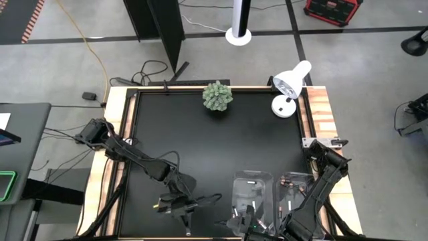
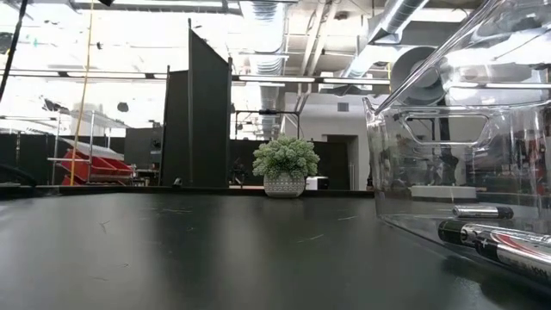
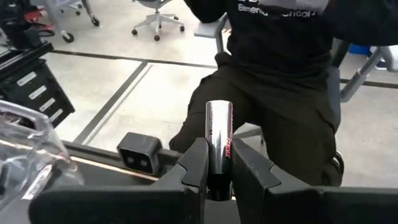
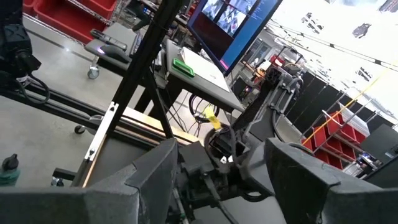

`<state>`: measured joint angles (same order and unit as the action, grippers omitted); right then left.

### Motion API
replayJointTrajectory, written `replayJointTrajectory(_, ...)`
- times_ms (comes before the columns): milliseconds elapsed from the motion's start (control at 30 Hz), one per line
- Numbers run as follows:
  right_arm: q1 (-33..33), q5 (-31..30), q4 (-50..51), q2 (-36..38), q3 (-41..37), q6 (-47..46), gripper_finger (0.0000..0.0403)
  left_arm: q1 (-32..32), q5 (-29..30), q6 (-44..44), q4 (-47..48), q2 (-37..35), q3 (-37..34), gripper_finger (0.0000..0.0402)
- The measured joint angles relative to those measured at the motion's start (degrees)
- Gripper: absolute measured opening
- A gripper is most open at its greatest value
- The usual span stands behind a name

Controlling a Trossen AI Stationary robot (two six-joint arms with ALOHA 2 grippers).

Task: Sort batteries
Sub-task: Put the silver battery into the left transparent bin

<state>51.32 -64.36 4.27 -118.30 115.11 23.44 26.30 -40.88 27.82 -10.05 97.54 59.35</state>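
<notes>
Batteries lie in three places: one silver battery (image 3: pixel 219 140) with red lettering stands upright between the fingers of the left gripper (image 3: pixel 219 180), which pinches it at its lower end, and several more batteries (image 2: pixel 495 234), silver and dark, lie on the floors of two clear bins (image 2: pixel 448 129) near the bench's front edge, toward its right corner. In the high view the left gripper (image 1: pixel 175 204) hangs over the front edge of the black bench (image 1: pixel 221 140), left of the two clear bins (image 1: pixel 253 191) that sit side by side. The right gripper (image 4: pixel 221 171) has its fingers spread wide with nothing between them, and it sits low at the front edge, just beside the bins. Beyond the bench, past the held battery, a person (image 3: pixel 280 81) in dark clothes is seated. A small potted plant (image 1: pixel 218 96) and a white lamp (image 1: pixel 290 86) stand along the bench's back edge.
</notes>
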Motion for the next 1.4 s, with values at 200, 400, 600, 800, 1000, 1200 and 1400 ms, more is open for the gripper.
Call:
replayJointTrajectory(200,0.1,0.0,0.0,0.0,0.0,0.2,0.026,-0.1,0.5,-0.2,0.0,0.0,0.0,0.0043)
replayJointTrajectory(400,0.0,0.0,0.0,0.0,0.0,0.4,0.026,-0.1,5.1,-1.6,-0.6,0.0,0.0,0.0043)
replayJointTrajectory(600,0.0,0.0,-0.2,0.0,0.0,0.4,0.026,-0.1,25.7,-14.4,-7.0,0.0,0.0,0.0043)
replayJointTrajectory(800,0.0,0.0,-0.2,0.0,0.0,0.4,0.026,-0.1,32.8,-17.2,-8.3,0.0,0.0,0.0043)
replayJointTrajectory(1000,-0.1,0.0,-0.4,0.0,0.0,0.6,0.026,-0.4,36.1,-19.4,-21.6,4.5,0.1,0.0043)
replayJointTrajectory(1200,-0.1,0.0,-1.8,0.0,0.0,1.3,0.026,-1.5,37.5,-21.5,-30.9,11.9,3.0,0.0043)
replayJointTrajectory(1400,-0.1,0.0,-2.1,0.0,0.0,1.9,0.026,-1.6,34.6,-23.2,-29.8,19.3,11.7,0.0043)
